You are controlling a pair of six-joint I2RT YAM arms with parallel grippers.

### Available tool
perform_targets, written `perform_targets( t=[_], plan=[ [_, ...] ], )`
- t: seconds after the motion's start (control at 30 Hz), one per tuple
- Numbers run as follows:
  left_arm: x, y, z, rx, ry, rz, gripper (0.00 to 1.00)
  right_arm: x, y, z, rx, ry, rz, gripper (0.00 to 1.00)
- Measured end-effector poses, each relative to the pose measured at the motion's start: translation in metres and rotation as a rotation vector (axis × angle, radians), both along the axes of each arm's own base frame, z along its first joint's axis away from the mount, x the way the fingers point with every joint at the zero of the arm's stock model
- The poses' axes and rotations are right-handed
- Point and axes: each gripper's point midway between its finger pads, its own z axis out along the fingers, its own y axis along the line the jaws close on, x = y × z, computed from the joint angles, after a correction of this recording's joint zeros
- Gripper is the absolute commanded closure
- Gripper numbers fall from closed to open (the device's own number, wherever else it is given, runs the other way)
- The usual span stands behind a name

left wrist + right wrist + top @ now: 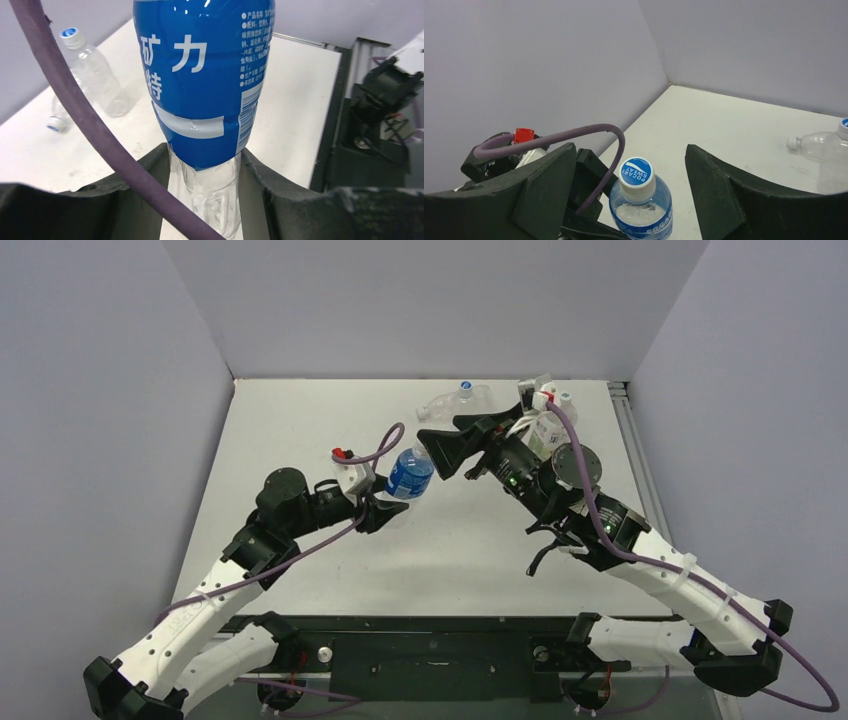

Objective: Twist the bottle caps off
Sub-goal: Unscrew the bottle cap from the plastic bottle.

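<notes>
Atop the blue-labelled bottle (644,212) the blue-and-white cap (636,172) is still on; whether it is loosened at all I can't tell, since the thread is hidden. The bottle is held at a tilt over the table (330,570), its clear lower end clamped between the jaws of the left tool (202,167). The right tool (630,152) stands apart, a finger on either side of the cap and touching neither. To do this well, I'd centre it, close on the cap alone rather than the neck, and twist about the bottle's own axis while the left grip holds firm. Two plain bottles (95,75) are well away.
</notes>
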Motion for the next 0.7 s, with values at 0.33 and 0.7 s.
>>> perform_targets(
  t=[0.33, 0.7],
  plan=[
    [0.035, 0.015, 0.006, 0.037, -0.151, 0.166, 1.00, 0.018, 0.003, 0.002, -0.111, 0.091, -0.260, 0.32],
    [0.037, 0.017, 0.013, 0.019, -0.178, 0.188, 1.00, 0.032, 0.019, -0.036, -0.215, 0.140, -0.313, 0.44]
  ],
)
